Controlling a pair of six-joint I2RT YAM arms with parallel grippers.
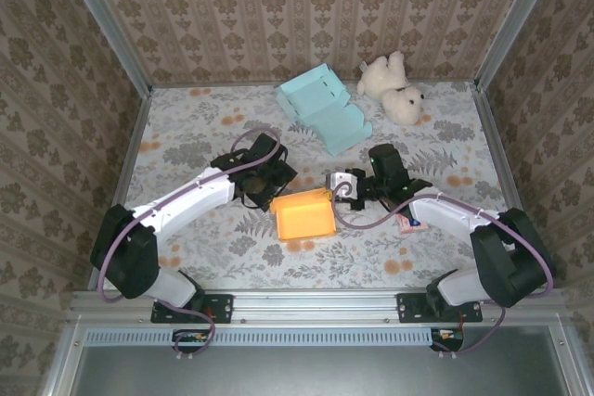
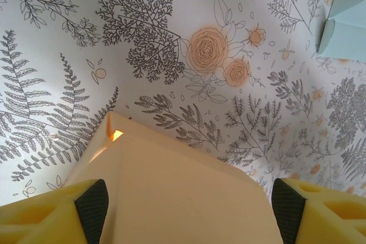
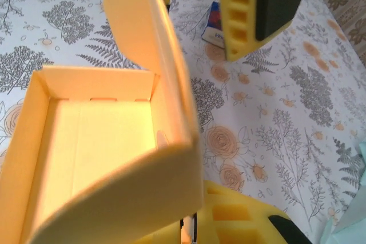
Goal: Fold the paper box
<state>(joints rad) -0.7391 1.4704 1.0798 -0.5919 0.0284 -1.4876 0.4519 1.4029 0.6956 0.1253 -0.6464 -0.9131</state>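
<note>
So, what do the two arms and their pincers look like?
Both the left arm and the right arm have white links, black joints and black bases. A purple cable loops along each. The pincer fingers are yellow with open cut-out cells, and carry black pads.

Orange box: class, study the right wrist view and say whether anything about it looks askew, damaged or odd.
Yes. The orange box sits open, and its near wall bows outward in a curve instead of standing flat. The tall flap beside it curls over at its top edge. No tear shows.
</note>
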